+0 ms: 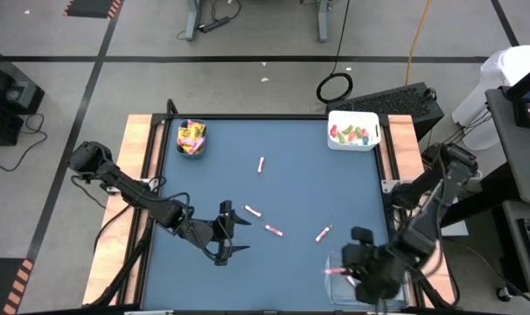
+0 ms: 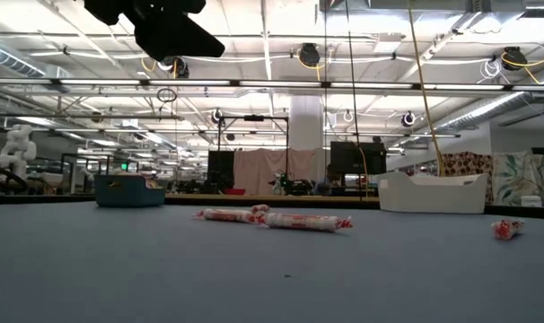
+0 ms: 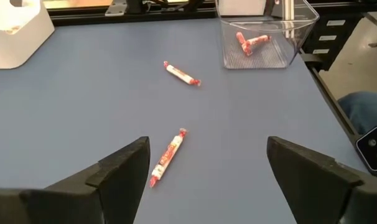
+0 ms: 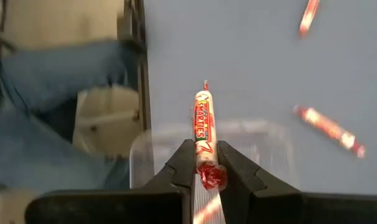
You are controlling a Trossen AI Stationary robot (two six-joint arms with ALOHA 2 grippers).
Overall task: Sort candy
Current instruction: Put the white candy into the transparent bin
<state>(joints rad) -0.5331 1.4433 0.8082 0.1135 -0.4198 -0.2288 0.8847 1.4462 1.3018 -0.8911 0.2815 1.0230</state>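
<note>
Looking at your workspace: blue mat (image 1: 300,201) on a wood-edged table, concrete floor with black tape lines around it, cables and a coiled loop on the floor beyond the far edge. The low view shows an open lab hall behind, with ceiling trusses, strip lights and hanging yellow cords.

Bins: teal bin (image 1: 191,138) at the far left corner with yellow packets in it, white bin (image 1: 353,129) at the far right corner with green and red pieces, clear bin (image 3: 263,38) at the near right edge with pink-white sticks already in it.

Right gripper (image 4: 206,163) sits over the clear bin, pinched narrow on a candy stick (image 4: 203,121). The stick's long axis runs straight out along the fingers, free end pointing away from the wrist, red twisted wrapper end between the pads.

Left gripper (image 1: 230,231) hovers near-left of centre, fingers spread wide, nothing in them. One loose stick (image 3: 167,157) lies on the mat just ahead of its fingertips, long axis roughly in line with the gripper's reach, slightly skewed.

Other loose sticks on the mat: one mid-table (image 1: 261,164) pointing far-to-near, one (image 1: 274,231) angled, one (image 1: 323,233) diagonal nearer the clear bin. All lie flat, apart from each other.
</note>
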